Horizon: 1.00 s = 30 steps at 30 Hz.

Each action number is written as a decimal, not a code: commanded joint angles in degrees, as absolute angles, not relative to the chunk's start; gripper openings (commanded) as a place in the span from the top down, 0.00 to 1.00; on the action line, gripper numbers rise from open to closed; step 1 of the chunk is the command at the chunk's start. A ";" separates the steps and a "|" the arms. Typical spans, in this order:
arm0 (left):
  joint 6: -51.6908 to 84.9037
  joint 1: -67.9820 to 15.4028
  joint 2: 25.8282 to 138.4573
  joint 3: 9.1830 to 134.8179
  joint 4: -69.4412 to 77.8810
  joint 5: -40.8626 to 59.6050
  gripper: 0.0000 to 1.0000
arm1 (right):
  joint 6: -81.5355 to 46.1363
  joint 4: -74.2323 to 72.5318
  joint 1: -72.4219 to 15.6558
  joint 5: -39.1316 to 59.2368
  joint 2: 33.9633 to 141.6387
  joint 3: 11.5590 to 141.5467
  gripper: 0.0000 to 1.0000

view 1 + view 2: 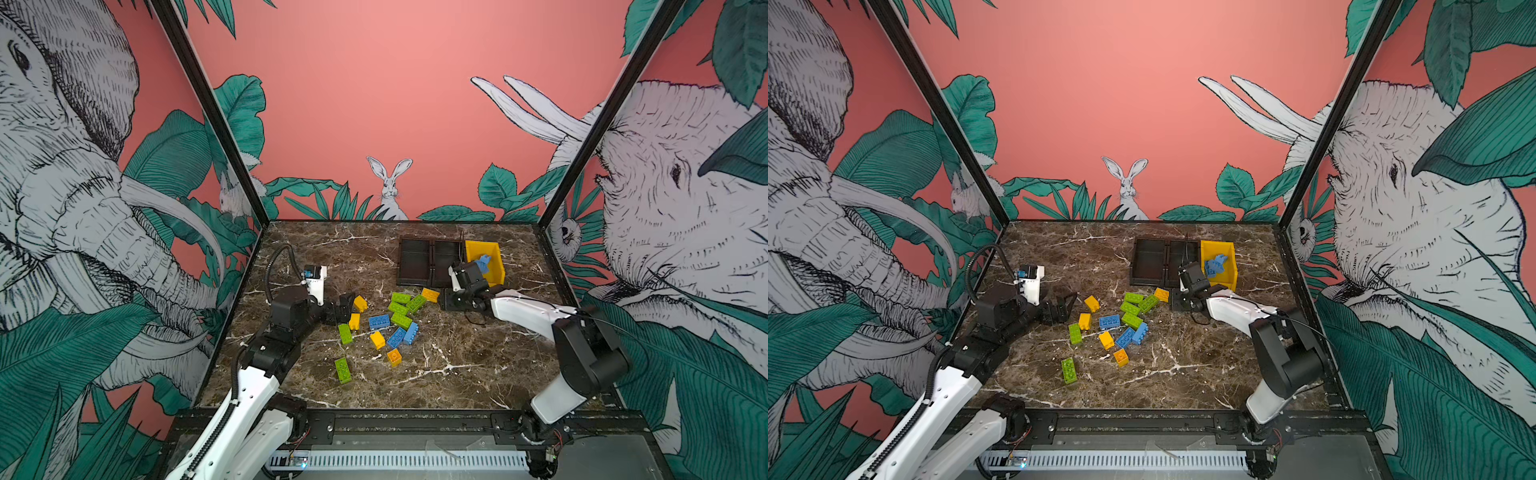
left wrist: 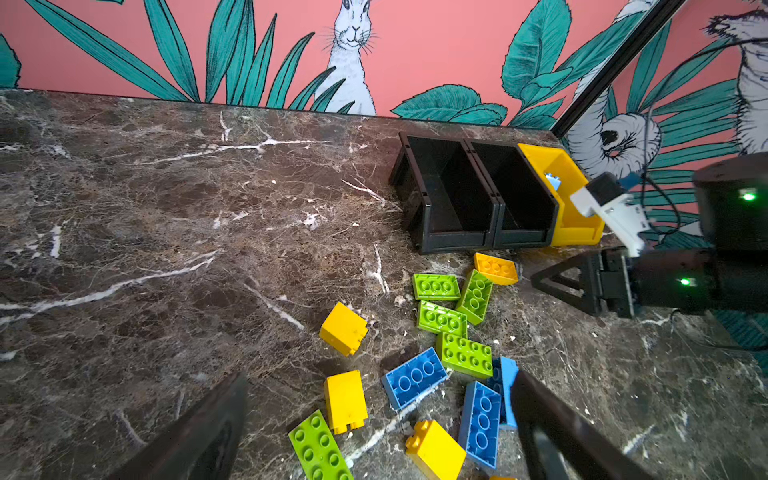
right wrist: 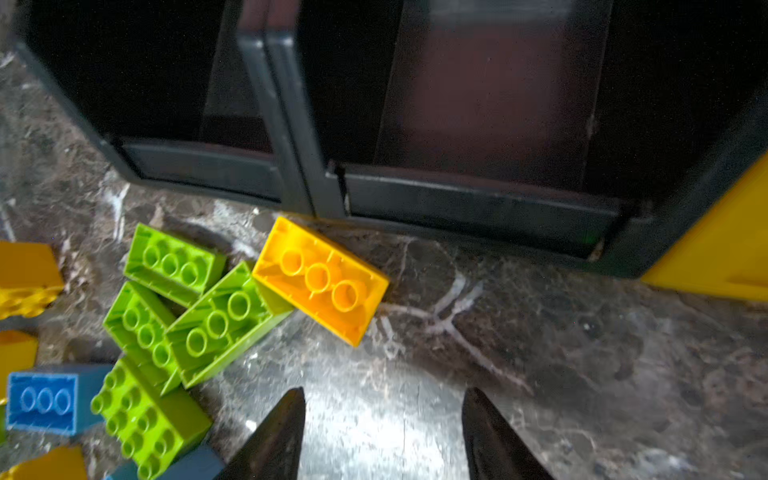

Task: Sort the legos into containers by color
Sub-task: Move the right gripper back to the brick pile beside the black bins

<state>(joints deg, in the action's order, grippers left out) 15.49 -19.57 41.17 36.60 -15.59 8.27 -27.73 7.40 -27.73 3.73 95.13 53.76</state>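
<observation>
Loose legos in lime green [image 1: 401, 309], yellow [image 1: 360, 303] and blue [image 1: 379, 321] lie scattered mid-table in both top views. Two joined black containers [image 1: 432, 259] stand at the back, with a yellow container [image 1: 496, 270] on their right that holds blue legos [image 1: 482, 262]. My left gripper [image 1: 347, 305] hangs open at the pile's left edge; in its wrist view the left gripper [image 2: 378, 376] straddles yellow and blue bricks without touching them. My right gripper [image 3: 383, 390] is open and empty, low over bare table, a short way from an upturned orange-yellow lego [image 3: 320, 280] in front of the black containers [image 3: 299, 183].
A single green brick [image 1: 343, 370] lies apart, nearer the front edge. Patterned walls with black frame posts [image 1: 216, 120] close in the marble table [image 1: 457, 361] on three sides. The right arm [image 1: 536, 316] stretches over the table's right half.
</observation>
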 commanded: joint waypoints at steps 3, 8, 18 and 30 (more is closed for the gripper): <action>14.88 -19.77 39.79 35.38 -17.31 7.38 0.01 | -32.53 -1.31 -28.38 1.03 98.85 55.37 0.44; 14.34 -19.75 40.00 35.11 -16.84 7.08 0.01 | -34.79 -2.12 -28.38 0.40 102.36 57.20 0.47; 13.33 -19.77 41.26 35.57 -16.82 7.03 0.01 | -35.21 -1.95 -28.34 -1.19 106.26 58.23 0.50; 11.99 -19.71 42.12 37.44 -17.63 6.12 0.01 | -32.67 2.87 -28.45 -1.34 100.90 52.58 0.50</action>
